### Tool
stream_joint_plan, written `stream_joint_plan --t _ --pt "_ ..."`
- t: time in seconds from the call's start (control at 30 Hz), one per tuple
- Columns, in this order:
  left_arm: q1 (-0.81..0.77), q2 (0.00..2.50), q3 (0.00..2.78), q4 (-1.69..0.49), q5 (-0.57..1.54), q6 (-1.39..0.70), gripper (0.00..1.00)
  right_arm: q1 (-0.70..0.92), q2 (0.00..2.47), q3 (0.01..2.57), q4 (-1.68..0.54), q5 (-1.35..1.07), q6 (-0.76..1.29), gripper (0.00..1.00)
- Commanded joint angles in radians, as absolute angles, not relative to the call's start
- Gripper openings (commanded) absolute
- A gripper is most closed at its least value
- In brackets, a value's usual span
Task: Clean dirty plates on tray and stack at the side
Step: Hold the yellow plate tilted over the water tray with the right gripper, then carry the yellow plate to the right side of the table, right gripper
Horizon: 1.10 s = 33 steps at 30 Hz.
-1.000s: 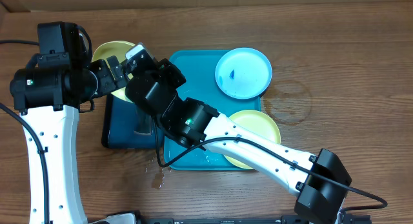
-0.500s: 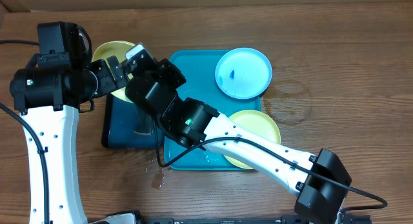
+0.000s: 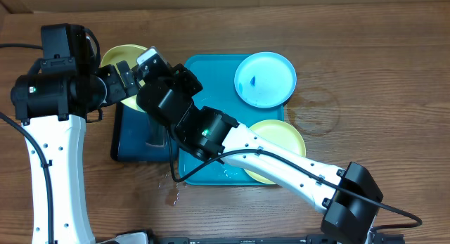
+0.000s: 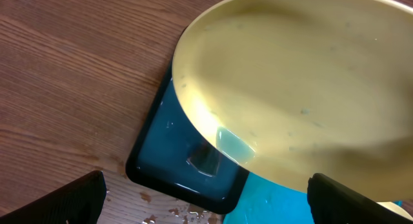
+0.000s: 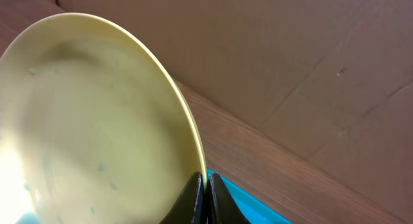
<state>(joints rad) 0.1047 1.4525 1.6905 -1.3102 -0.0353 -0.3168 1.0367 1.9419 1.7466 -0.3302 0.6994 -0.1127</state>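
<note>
My right gripper (image 5: 204, 188) is shut on the rim of a yellow-green plate (image 5: 97, 133) and holds it tilted above the far-left corner of the dark blue tray. The same plate shows in the overhead view (image 3: 116, 57) and fills the top of the left wrist view (image 4: 303, 88). My left gripper (image 4: 206, 208) is open and empty, just above the near-left edge of this plate. The turquoise tray (image 3: 211, 68) holds a light blue plate (image 3: 264, 79) with a blue smear at its far right and a second yellow-green plate (image 3: 281, 140) at its near right.
A smaller dark blue black-rimmed tray (image 3: 133, 142) with water and a grey object (image 3: 156, 136) in it lies left of the turquoise tray. Water drops (image 3: 170, 189) wet the wood in front. A cardboard wall runs along the back.
</note>
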Motion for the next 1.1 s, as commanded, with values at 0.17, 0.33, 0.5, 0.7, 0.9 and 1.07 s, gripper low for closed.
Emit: stream_joint_plan --t 0.17,0.33,0.5,0.7,0.9,1.07 --pt "0.105 1.452 1.699 -1.309 -0.048 -0.337 1.00 1.043 1.915 1.777 -0.319 0.717 -0.113 0.04" --pt "0.105 1.452 1.699 -1.309 -0.048 -0.337 1.00 1.035 1.915 1.777 -0.319 0.717 -0.112 0.04" --pt "0.105 1.452 1.699 -1.309 -0.048 -0.337 1.00 1.007 1.915 1.777 -0.336 0.715 -0.078 0.04" --pt "0.105 1.452 1.699 -1.309 -0.048 -0.337 1.00 0.963 1.915 1.774 -0.468 0.696 0.245 0.04" --pt "0.105 1.452 1.699 -1.309 -0.048 -0.337 1.00 0.879 1.915 1.774 -0.647 0.398 0.495 0.04" --pt "0.105 1.452 1.699 -1.309 -0.048 -0.337 1.00 0.802 1.915 1.774 -0.706 0.160 0.554 0.04"
